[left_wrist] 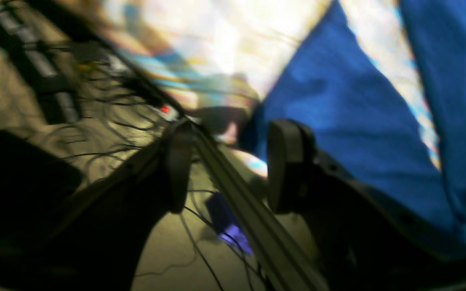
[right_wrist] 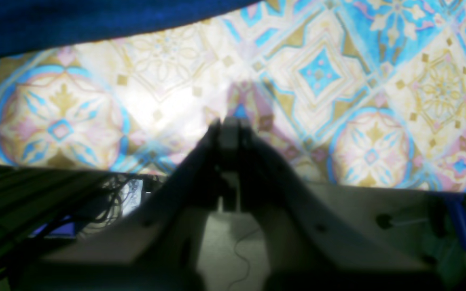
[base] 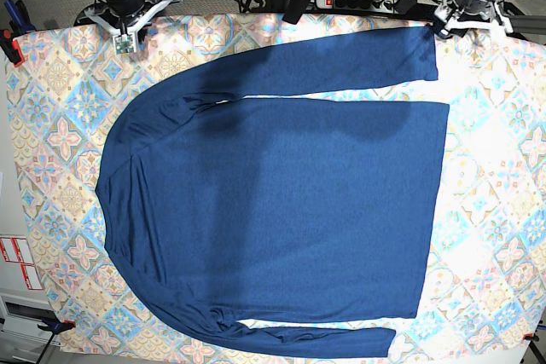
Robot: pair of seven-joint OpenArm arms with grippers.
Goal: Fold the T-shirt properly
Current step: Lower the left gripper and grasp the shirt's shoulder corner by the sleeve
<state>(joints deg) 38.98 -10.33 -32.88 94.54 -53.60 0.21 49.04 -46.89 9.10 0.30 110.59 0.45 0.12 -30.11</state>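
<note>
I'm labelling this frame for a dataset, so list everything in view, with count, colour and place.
T-shirt: one, dark navy, long-sleeved, spread flat across the tablecloth, sleeves along the far and near edges.
Tablecloth: one, pastel tile pattern, covering the table.
Power strip: one, dark, beyond the far edge among cables.
Red-and-white labels: a few, beside the table's edge.
Left pincer: one, black, open, at the far sleeve's cuff, holding nothing.
Right pincer: one, dark, shut, empty, over bare tablecloth.

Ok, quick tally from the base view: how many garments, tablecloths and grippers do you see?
Garments: 1, the T-shirt, spread flat
Tablecloths: 1, the patterned tablecloth
Grippers: 2, the left gripper and the right gripper
Total: 4
</note>
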